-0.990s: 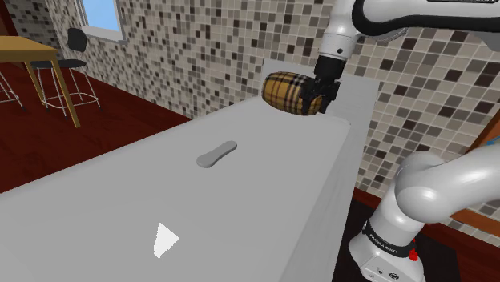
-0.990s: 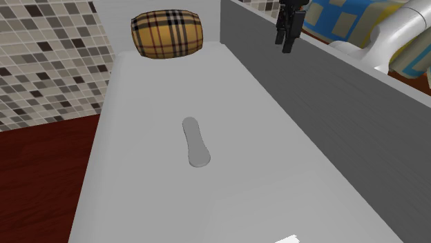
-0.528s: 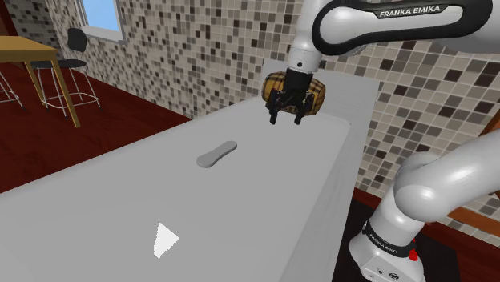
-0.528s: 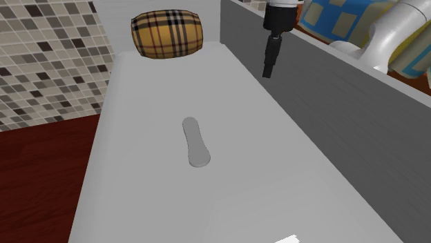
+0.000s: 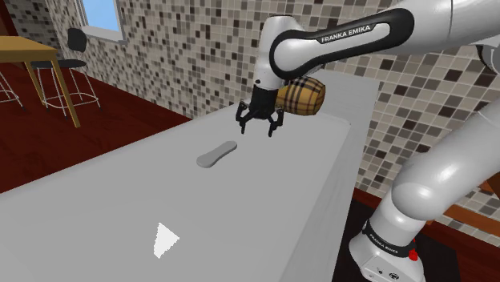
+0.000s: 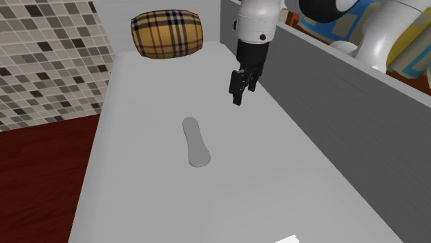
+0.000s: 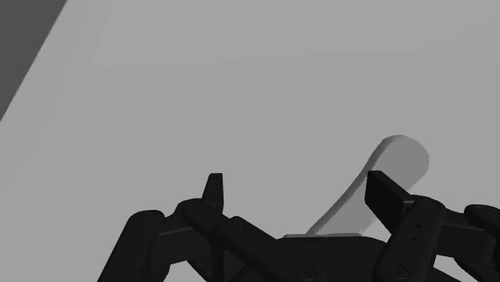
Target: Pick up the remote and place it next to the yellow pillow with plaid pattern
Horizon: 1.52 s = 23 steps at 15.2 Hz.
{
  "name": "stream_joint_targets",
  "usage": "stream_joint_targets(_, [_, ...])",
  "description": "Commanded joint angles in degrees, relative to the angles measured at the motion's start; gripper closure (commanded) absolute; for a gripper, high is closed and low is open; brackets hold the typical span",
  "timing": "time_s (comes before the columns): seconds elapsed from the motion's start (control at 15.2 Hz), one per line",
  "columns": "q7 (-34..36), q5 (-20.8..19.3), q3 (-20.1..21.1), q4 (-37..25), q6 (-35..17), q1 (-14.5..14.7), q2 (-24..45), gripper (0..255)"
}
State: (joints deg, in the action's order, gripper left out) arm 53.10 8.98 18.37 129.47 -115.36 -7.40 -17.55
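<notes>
Shoulder view: remote [image 5: 216,155] lower-left of claw [image 5: 258,129]

A home's living room is indicated: the walls [image 5: 184,56] are covered in small mosaic tiles, the floor [image 5: 112,120] is laid in dark red wood, a wooden table [image 5: 24,50] with stools [image 5: 72,63] is set by a window [image 5: 102,14], and a plaid pillow [image 5: 309,94] is laid on a grey sofa [image 5: 96,208].

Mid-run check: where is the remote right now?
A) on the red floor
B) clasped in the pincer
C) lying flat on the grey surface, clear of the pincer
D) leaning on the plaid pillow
C: the remote lies flat on the grey surface, and the open pincer hovers apart from it, toward the plaid pillow.
</notes>
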Motion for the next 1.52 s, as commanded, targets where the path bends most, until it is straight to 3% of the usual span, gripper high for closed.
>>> stream_joint_targets(0.0, [6.22,-1.41,1.84,-2.76,-1.88,-0.9,4.71,0])
stream_joint_targets(0.4, [23.44,-8.25,4.29,-11.91,-5.97,-2.24,19.34,0])
stream_joint_targets(0.86, [40.87,-15.72,1.71,-25.48,-6.75,-0.13,35.84,0])
stream_joint_targets(1.45, [42.23,-17.17,0.86,-23.93,-11.52,0.53,39.28,0])
